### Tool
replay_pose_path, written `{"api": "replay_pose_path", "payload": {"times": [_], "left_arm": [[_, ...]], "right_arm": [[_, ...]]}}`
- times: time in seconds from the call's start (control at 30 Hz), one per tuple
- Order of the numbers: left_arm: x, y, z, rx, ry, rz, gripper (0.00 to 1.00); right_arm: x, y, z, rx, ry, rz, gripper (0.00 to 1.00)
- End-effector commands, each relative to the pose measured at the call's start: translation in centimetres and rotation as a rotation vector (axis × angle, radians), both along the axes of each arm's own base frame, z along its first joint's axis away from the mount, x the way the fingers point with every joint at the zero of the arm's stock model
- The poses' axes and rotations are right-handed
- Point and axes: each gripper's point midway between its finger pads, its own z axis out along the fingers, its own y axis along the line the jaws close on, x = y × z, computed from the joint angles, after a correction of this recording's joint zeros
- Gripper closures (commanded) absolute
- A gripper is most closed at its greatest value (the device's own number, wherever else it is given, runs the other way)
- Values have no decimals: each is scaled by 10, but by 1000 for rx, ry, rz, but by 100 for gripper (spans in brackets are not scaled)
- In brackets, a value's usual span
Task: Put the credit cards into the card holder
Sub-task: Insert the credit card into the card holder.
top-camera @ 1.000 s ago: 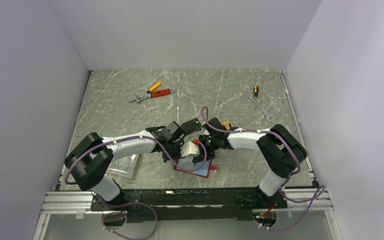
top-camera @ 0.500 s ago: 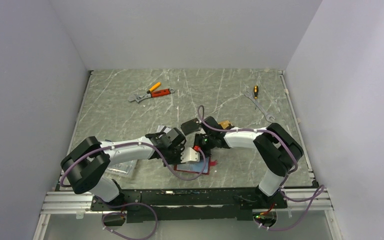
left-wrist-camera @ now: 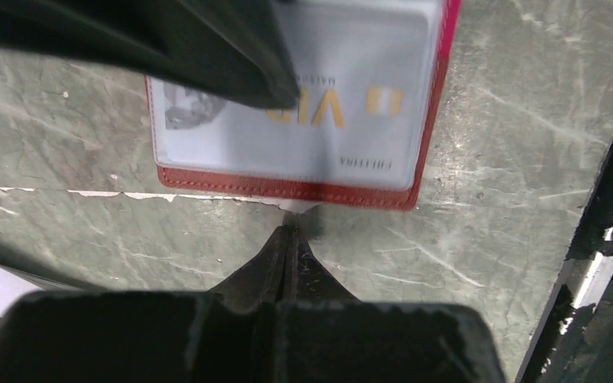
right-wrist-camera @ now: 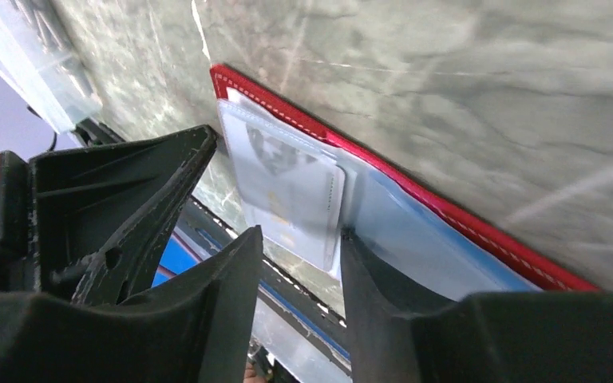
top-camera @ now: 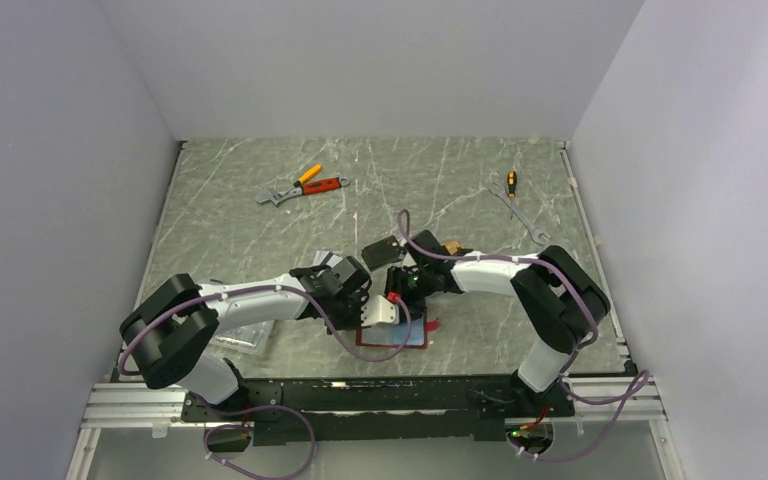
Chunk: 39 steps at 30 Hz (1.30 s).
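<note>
The red card holder (top-camera: 412, 339) lies open near the table's front edge, bluish lining (right-wrist-camera: 415, 231) up. A silver-white credit card (left-wrist-camera: 303, 120) with gold "VIP" lettering lies in its clear pocket, one end sticking out (right-wrist-camera: 287, 183). My left gripper (left-wrist-camera: 290, 233) is shut, its tip against the holder's red edge (left-wrist-camera: 287, 188), where a white scratch marks the table top. My right gripper (right-wrist-camera: 299, 235) is open over the holder, straddling the card's free end, one finger on the lining. From above, both grippers (top-camera: 362, 318) (top-camera: 398, 300) meet at the holder. No orange-gold card is clearly visible.
A clear plastic box (top-camera: 245, 335) sits by the left arm. A black flat rectangle (top-camera: 380, 248) lies behind the grippers. Pliers and a wrench (top-camera: 300, 187) lie far left, a screwdriver and a wrench (top-camera: 515, 195) far right. The metal front rail (left-wrist-camera: 607, 263) is close to the holder.
The left arm has stayed at the holder's edge. The right gripper shifted slightly left.
</note>
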Motion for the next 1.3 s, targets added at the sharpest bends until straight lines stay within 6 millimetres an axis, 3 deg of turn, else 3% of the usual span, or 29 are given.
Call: {"api": "replay_pose_path", "payload": {"times": [0.0,0.1,0.23,0.4,0.67,0.87,1.1,1.17,1.27], "left_arm": [[-19,4,-3,-14,75,-12,100],[-19,3,-2,-18,77,-11,100],[-15,2,2,-27,59,-7,100],[-6,3,12,-56,46,18,100],[-2,-5,23,-110,47,-6,100],[14,-9,37,-131,26,15,100],[45,10,62,-164,-9,115,100],[58,14,77,-188,-32,149,100],[82,20,102,-209,-111,207,99]], "right_arm": [[10,-23,17,-9,-47,-17,55],[11,-28,21,-9,-52,-25,64],[8,-26,20,7,-41,-33,90],[6,-23,13,-38,-47,-20,100],[-8,-14,-14,-112,5,9,100],[5,3,2,-69,-44,17,100],[19,-1,29,-47,-82,-1,100],[34,-12,44,-52,-132,-31,91],[70,-37,66,-61,-207,-105,66]]}}
